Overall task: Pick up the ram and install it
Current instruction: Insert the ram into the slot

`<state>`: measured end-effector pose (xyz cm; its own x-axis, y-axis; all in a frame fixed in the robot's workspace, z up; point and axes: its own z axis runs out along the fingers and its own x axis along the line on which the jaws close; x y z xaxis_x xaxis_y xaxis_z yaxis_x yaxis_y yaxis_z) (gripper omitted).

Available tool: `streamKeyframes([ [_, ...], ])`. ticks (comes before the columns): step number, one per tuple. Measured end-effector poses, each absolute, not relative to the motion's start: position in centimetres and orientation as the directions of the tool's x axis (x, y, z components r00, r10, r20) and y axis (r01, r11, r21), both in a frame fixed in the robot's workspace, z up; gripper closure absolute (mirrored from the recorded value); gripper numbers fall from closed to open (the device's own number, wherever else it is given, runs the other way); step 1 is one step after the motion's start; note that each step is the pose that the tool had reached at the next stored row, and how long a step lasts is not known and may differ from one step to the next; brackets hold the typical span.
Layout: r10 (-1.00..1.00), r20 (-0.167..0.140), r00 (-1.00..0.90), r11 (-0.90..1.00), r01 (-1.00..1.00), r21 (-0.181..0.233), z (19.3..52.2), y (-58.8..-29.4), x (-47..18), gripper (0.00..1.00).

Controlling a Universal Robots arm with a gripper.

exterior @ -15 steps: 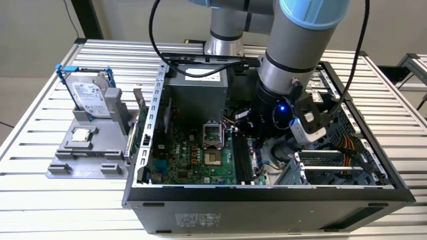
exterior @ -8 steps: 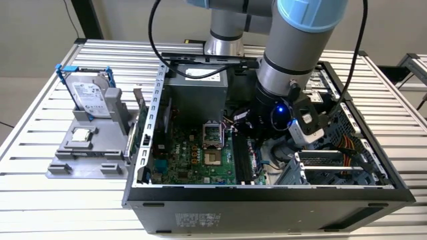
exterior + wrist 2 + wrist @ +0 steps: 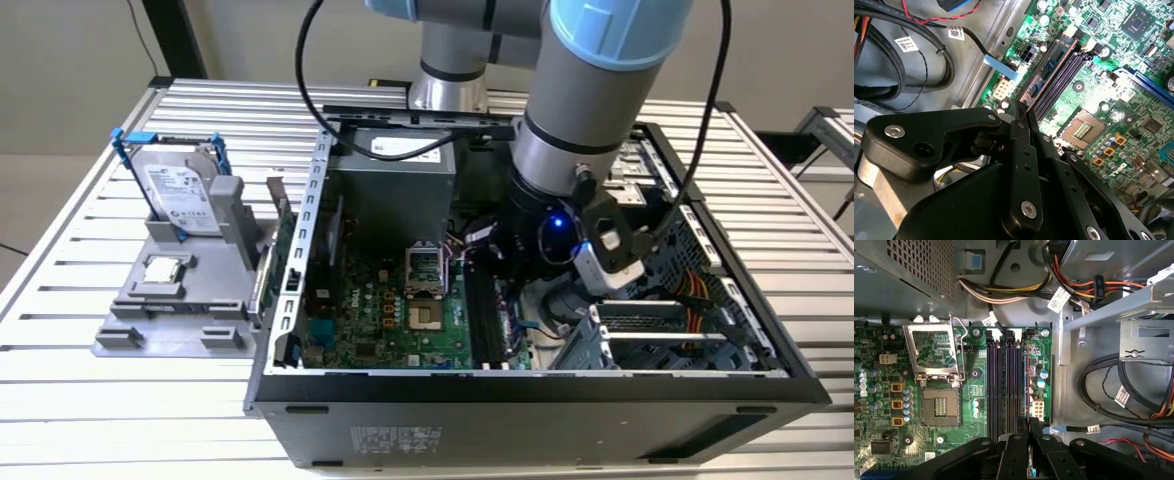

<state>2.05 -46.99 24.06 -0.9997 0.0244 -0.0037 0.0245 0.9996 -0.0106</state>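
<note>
Four slots point(image 3: 1001, 385): long, narrow and black, laid side by side on the green motherboard point(image 3: 974, 390); their near ends are covered by the gripper's black links.
Ram point(image 3: 1026, 380): a thin, flat stick seen edge-on in the first wrist view, stood along the slot nearest the board's outer edge; in the second wrist view its blue face with a copper-coloured rim point(image 3: 1054, 67) is seen, and its near end is lost between the fingers.
Gripper point(image 3: 1029, 424): matte black, jointed with bright screws; the jaws are clenched on the near end of the ram.
Arm point(image 3: 587, 100): a smooth grey tube with pale blue caps, seen reaching into the case, but the slots below are mostly visible in the exterior view.
Case point(image 3: 534, 410): an open, dark metal box in which the motherboard, a square processor socket point(image 3: 940, 407) and bundled cables point(image 3: 1104, 390) are held.
Table point(image 3: 80, 400): ribbed, silvery metal slats.
Hard drive point(image 3: 180, 190): held upright in a grey stand at the exterior view's left, well apart from the ram.
</note>
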Motion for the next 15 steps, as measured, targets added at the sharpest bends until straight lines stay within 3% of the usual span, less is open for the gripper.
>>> streamKeyframes([
  [15, 0.024, -0.002, -1.0, 1.0, 0.024, -0.011, 23.11, -46.99, 1.88, 1.0],
])
